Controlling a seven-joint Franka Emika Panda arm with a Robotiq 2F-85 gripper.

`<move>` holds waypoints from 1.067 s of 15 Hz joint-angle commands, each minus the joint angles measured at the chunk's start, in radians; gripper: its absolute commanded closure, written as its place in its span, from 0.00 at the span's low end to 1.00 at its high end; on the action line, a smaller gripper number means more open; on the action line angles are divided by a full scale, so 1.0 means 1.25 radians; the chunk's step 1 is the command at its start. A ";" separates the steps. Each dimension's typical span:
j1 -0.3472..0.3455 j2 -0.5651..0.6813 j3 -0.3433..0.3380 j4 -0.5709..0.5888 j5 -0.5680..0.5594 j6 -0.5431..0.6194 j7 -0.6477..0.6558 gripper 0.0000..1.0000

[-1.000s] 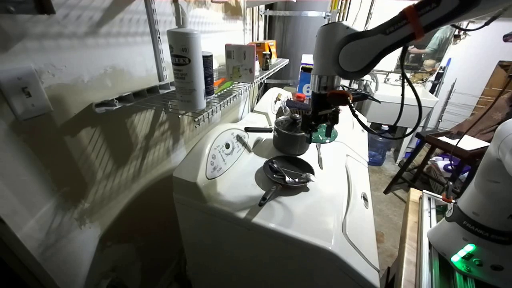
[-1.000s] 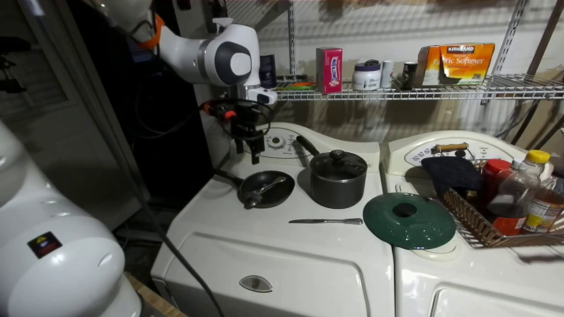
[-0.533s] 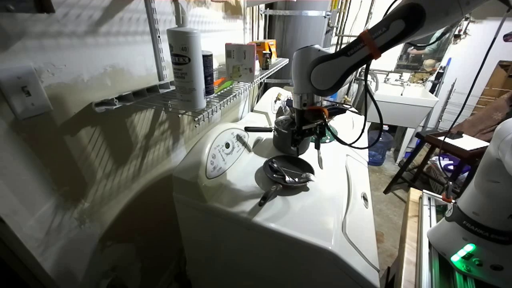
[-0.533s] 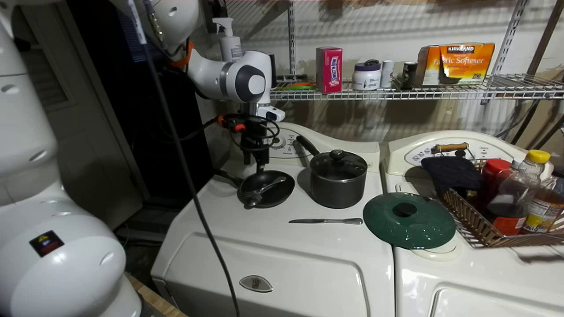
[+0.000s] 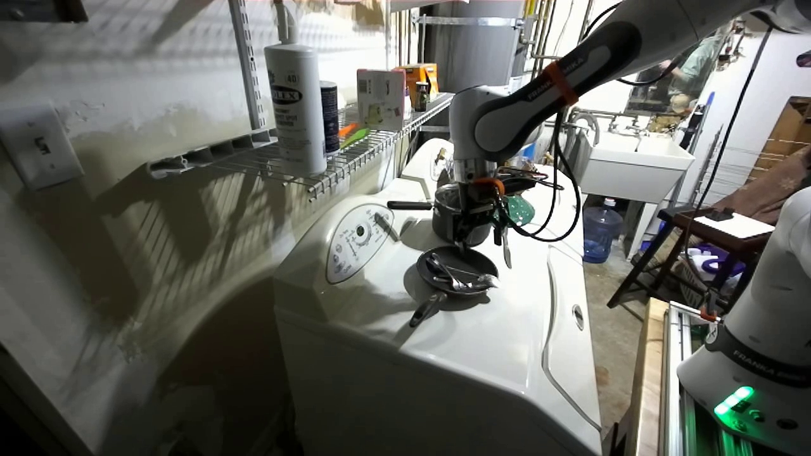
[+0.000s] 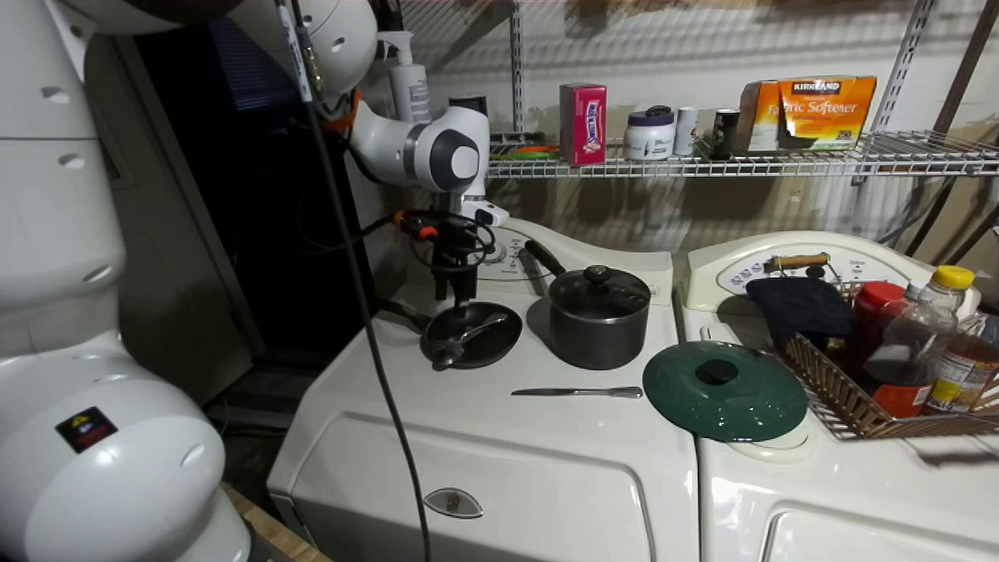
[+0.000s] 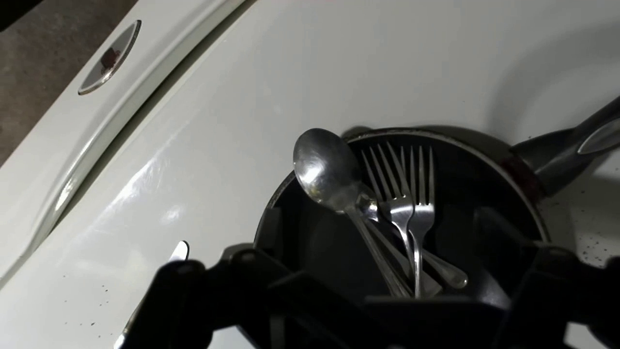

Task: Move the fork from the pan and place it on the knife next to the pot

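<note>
1. In an exterior view: gripper [image 5: 480, 244], low above black pan [image 5: 472, 260].
2. In an exterior view: knife [image 6: 577, 392], flat on white appliance top [image 6: 538, 425], near lidded pot [image 6: 599, 337].
3. In the wrist view: gripper jaws parted wide; two forks [image 7: 422, 216], inside the pan; spoon [image 7: 327, 169], bowl over its rim.

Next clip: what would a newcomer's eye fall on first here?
Probably the white robot arm, its open gripper hanging at the black pan in both exterior views. In the wrist view, bright forks in that pan and a spoon jutting over its rim probably come next. The glossy green lid beside the dark pot also stands out in an exterior view.
</note>
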 commanded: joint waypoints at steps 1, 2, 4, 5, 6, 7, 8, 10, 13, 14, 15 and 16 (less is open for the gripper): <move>0.020 0.000 -0.021 0.002 0.005 -0.003 -0.003 0.00; 0.018 0.006 -0.015 0.008 0.016 0.005 -0.032 0.00; 0.024 0.033 -0.012 0.024 0.011 0.022 -0.049 0.00; 0.027 0.046 -0.011 0.033 0.011 0.026 -0.056 0.00; 0.033 0.058 -0.013 0.040 0.000 0.027 -0.053 0.00; 0.037 0.070 -0.013 0.049 0.001 0.031 -0.059 0.25; 0.040 0.081 -0.013 0.056 0.006 0.037 -0.066 0.26; 0.048 0.104 -0.017 0.076 0.002 0.044 -0.069 0.41; 0.053 0.136 -0.023 0.105 0.002 0.060 -0.077 0.62; 0.055 0.146 -0.027 0.113 0.000 0.063 -0.076 0.63; 0.055 0.157 -0.031 0.124 0.000 0.066 -0.078 0.59; 0.055 0.165 -0.033 0.133 0.005 0.066 -0.083 0.70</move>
